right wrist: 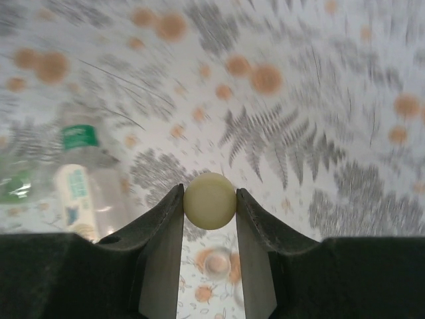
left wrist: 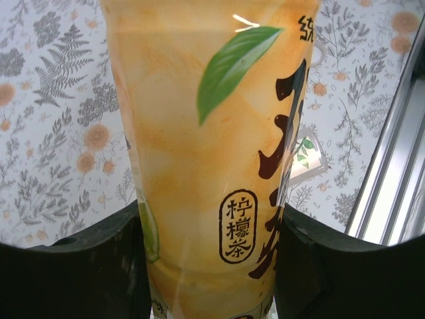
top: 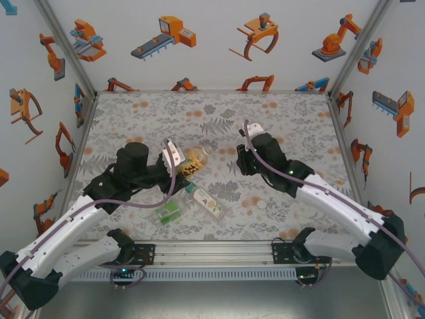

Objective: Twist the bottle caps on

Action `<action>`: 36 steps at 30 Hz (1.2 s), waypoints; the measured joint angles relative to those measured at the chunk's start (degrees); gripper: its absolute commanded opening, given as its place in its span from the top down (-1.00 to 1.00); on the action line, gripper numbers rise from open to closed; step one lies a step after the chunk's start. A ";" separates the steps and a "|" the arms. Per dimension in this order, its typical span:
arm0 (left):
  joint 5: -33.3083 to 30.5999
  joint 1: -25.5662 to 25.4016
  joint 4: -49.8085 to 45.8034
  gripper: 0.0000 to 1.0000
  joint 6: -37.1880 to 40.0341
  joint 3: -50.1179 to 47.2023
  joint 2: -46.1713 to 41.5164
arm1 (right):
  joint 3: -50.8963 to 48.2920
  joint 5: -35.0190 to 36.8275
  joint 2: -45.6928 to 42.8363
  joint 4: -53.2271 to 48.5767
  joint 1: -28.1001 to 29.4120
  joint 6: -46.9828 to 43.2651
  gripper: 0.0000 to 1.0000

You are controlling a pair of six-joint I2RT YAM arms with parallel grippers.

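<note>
Directions are read from the top view, with 12 o'clock at the far edge of the bench (top: 133,119).

Nearest to the arm bases, the green-labelled bottle (top: 169,211) lies on its side at about 7 o'clock from the bench centre. Just beside it, at its 2 o'clock, the white-labelled bottle (top: 208,201) also lies on its side, with its long axis running from 10 to 4 o'clock. Whether these two touch, I cannot tell. A loose cap (top: 260,204), small and white, rests on the bench at 3 o'clock from the white-labelled bottle, apart from it.

Farther in, the left arm (top: 99,199) reaches toward the centre. The left jaws are closed on the amber bottle (left wrist: 206,166), one dark finger pressing on each side of its lower body. Its label shows a green leaf and dark characters. In the top view this bottle sticks out from the jaws toward 2 o'clock, close to the bench centre. If it touches the bench is not clear.

At 3 o'clock from the amber bottle, and apart from it, the right arm (top: 332,199) comes in from 4 o'clock. The right jaws grip a pale yellow cap (right wrist: 210,201) at their very tips, above the patterned bench.
</note>
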 measured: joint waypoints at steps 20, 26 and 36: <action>-0.28 0.00 -0.68 1.00 -12.68 1.33 1.36 | -3.04 3.50 19.08 1.86 -1.49 14.16 1.00; -0.31 0.02 -2.12 1.00 -15.52 3.69 5.70 | 0.52 3.34 23.21 -1.51 -2.60 15.52 1.00; -3.56 0.02 -2.67 1.00 -20.13 3.08 2.60 | 5.33 1.11 26.84 -2.86 -4.48 15.23 0.99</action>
